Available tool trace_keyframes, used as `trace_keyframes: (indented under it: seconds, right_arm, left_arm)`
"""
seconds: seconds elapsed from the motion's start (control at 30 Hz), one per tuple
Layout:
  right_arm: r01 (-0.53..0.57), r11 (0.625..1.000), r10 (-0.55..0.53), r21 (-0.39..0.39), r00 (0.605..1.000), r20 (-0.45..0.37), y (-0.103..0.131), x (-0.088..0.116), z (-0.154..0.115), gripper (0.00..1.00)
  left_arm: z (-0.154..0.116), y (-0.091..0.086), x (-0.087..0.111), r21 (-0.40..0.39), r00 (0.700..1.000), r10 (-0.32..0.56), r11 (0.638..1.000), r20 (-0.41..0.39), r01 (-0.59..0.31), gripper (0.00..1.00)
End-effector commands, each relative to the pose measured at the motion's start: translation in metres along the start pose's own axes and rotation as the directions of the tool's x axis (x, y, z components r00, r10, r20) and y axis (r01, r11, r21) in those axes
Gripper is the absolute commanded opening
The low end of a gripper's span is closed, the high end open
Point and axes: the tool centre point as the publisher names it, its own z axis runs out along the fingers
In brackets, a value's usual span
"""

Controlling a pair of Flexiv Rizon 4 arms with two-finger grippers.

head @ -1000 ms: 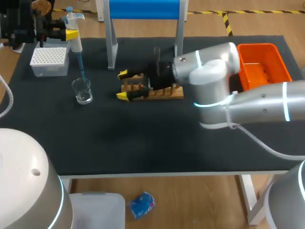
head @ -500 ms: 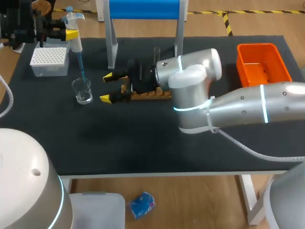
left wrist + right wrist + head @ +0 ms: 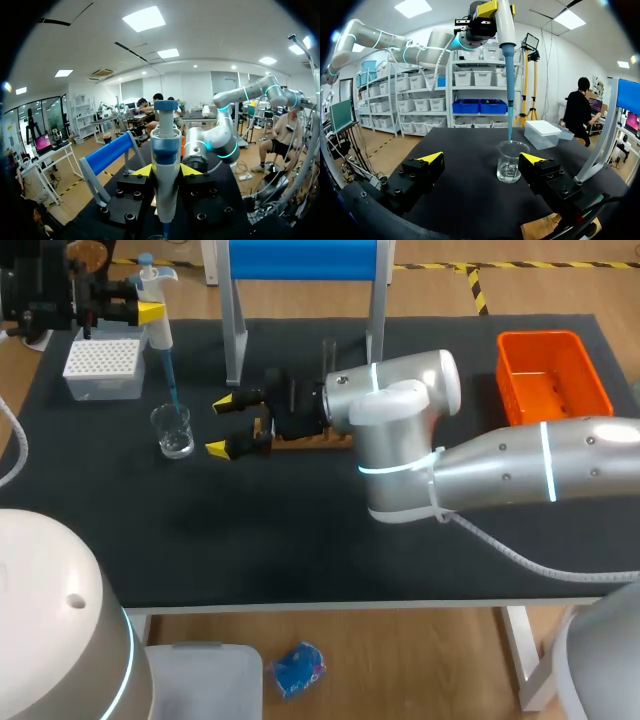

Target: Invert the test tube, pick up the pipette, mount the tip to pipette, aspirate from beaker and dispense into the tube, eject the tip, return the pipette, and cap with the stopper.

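2 arms | L gripper clamped on pipette, axis vertical, tip end at beaker rim, beaker straight below | R gripper wide, empty, beaker just ahead | prob next: L dips to aspirate

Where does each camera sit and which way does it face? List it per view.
Head: above and behind, looking down on the table; both arms show.
Left wrist: behind the left gripper, shut on the pipette, facing the right arm.
Right wrist: behind the open right gripper, facing the beaker.
Shared: head and right wrist show beaker and pipette.
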Motion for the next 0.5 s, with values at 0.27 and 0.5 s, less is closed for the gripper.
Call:
trace_keyframes:
  seconds: [0.27,0.5]
  right_arm:
    - [0.001,1.0,-0.001,-0.002,1.0,0.004,-0.0009,0.0007,0.0006,1.0]
    - [0.001,1.0,-0.001,-0.002,1.0,0.004,-0.0009,0.0007,0.0006,1.0]
  left_arm:
    - [-0.0003,0.0005,-0.0006,0.002,1.0,0.002,1.0,-0.002,-0.002,0.0]
    - [-0.0003,0.0018,-0.0014,0.001,1.0,0.0,1.0,-0.001,0.0,0.0]
